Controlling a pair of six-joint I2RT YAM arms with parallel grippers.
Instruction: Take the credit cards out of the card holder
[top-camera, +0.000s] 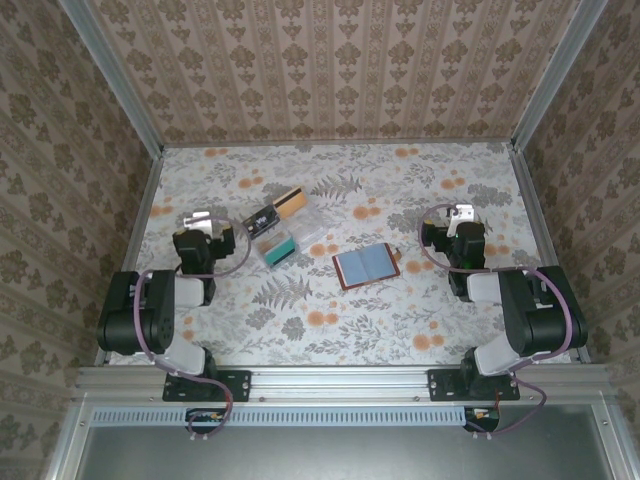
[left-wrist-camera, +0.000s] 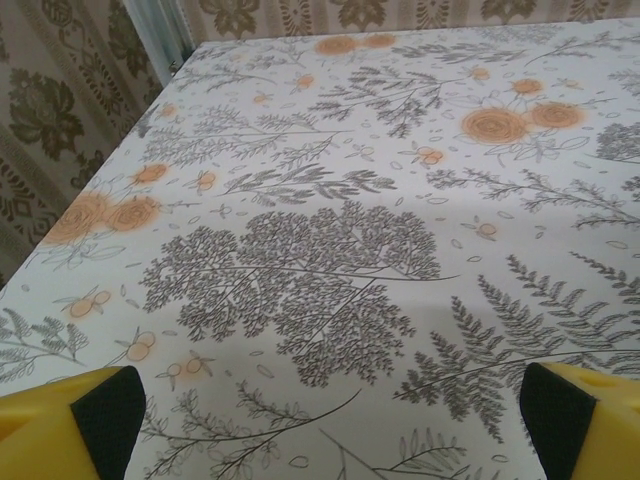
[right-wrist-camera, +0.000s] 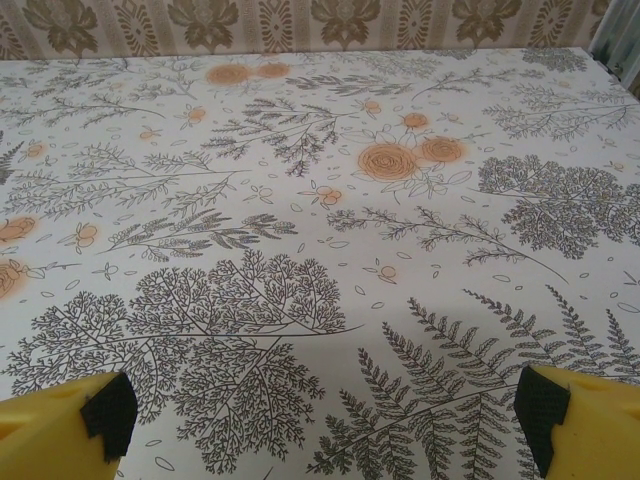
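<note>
The card holder (top-camera: 366, 265) lies open and flat at the table's middle, with a reddish-brown rim and grey-blue pockets facing up. To its left, the credit cards rest in a clear plastic tray (top-camera: 306, 233): a black one (top-camera: 262, 221), an orange-tan one with a dark stripe (top-camera: 290, 203) and a teal one (top-camera: 279, 248). My left gripper (top-camera: 197, 220) (left-wrist-camera: 330, 420) hovers left of the tray, open with nothing between its yellow fingertips (left-wrist-camera: 95, 410). My right gripper (top-camera: 460, 214) (right-wrist-camera: 325, 415) is to the right of the card holder, also open and holding nothing.
The floral tablecloth (top-camera: 400, 320) covers the whole work surface. Patterned walls with aluminium posts (top-camera: 150, 130) close it in at the left, back and right. Both wrist views look across bare cloth toward the back wall.
</note>
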